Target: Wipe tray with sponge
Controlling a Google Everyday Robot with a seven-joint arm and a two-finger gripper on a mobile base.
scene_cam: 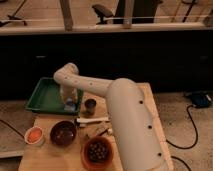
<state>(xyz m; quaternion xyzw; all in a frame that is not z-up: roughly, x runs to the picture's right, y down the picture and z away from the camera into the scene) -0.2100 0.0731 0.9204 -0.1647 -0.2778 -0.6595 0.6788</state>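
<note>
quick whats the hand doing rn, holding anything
hand: down in the green tray at its right end, on the sponge; gripper shut, but whether it holds anything cannot be told.

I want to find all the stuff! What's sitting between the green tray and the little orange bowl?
Nothing: in the camera view only bare wooden table separates the tray from the orange bowl. The hand is down at the tray's right end, on the sponge.

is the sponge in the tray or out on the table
In the tray. The sponge sits on the green tray's floor near its right front corner, directly under the gripper, inside the raised rim.
</note>
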